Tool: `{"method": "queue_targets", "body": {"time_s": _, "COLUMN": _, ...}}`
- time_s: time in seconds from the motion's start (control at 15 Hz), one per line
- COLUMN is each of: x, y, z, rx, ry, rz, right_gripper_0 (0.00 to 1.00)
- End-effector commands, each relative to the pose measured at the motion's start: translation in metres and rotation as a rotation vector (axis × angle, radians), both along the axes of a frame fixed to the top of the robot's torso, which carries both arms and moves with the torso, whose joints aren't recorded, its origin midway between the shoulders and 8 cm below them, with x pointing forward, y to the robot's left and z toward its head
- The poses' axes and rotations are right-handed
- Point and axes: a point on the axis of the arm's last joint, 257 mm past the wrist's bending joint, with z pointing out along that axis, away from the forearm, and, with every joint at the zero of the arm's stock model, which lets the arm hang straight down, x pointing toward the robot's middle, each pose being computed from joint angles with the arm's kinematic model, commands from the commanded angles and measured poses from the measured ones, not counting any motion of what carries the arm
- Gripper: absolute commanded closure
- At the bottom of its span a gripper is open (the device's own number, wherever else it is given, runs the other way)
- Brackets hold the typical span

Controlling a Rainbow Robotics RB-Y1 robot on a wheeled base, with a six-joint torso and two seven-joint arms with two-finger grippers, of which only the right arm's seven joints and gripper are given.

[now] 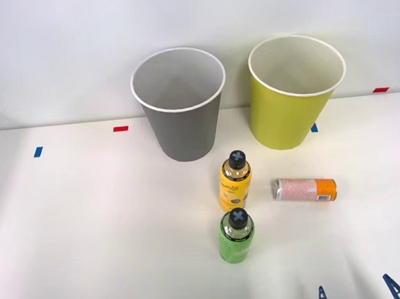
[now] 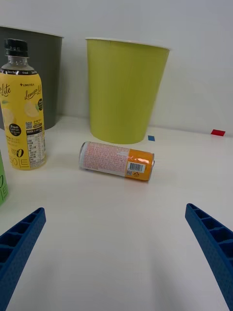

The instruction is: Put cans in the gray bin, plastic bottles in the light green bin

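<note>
- Tall round gray bin (image 1: 181,116) with white rim and pale inside: upright at the back of the white table (image 1: 88,227), left of its twin.
- Tall round yellow-green bin (image 1: 294,93) with white rim: upright beside the gray one, a gap between them.
- Slim pale pink speckled metal can (image 1: 303,189) with an orange end: lying on its side in front of the yellow-green bin, orange end pointing to the robot's right, barcode showing in the wrist view.
- Stubby yellow-orange plastic bottle (image 1: 234,182) with black screw cap and printed label: upright, just left of the can, in front of the gap between the bins.
- Stubby bright green plastic bottle (image 1: 236,235) with black cap: upright, just in front of the yellow one.
- Right gripper (image 2: 116,252): blue ribbed fingers (image 2: 19,243) spread wide, holding nothing, low over the table and facing the lying can, well short of it.
- Small red and blue tape marks (image 1: 120,129): scattered along the table's far edge.
</note>
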Motion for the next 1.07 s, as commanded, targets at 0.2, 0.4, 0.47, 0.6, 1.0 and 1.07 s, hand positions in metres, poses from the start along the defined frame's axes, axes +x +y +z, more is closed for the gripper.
{"method": "queue_targets", "body": {"time_s": 0.2, "x": 0.0, "y": 0.0, "z": 0.0, "rx": 0.0, "ry": 0.0, "rz": 0.0, "right_gripper_0": 0.0}}
{"method": "queue_targets", "body": {"time_s": 0.4, "x": 0.0, "y": 0.0, "z": 0.0, "rx": 0.0, "ry": 0.0, "rz": 0.0, "right_gripper_0": 0.0}}
{"method": "queue_targets", "body": {"time_s": 0.47, "x": 0.0, "y": 0.0, "z": 0.0, "rx": 0.0, "ry": 0.0, "rz": 0.0, "right_gripper_0": 0.0}}
{"method": "queue_targets", "body": {"time_s": 0.6, "x": 0.0, "y": 0.0, "z": 0.0, "rx": 0.0, "ry": 0.0, "rz": 0.0, "right_gripper_0": 0.0}}
{"method": "queue_targets", "body": {"time_s": 1.0, "x": 0.0, "y": 0.0, "z": 0.0, "rx": 0.0, "ry": 0.0, "rz": 0.0, "right_gripper_0": 0.0}}
{"method": "queue_targets", "body": {"time_s": 1.07, "x": 0.0, "y": 0.0, "z": 0.0, "rx": 0.0, "ry": 0.0, "rz": 0.0, "right_gripper_0": 0.0}}
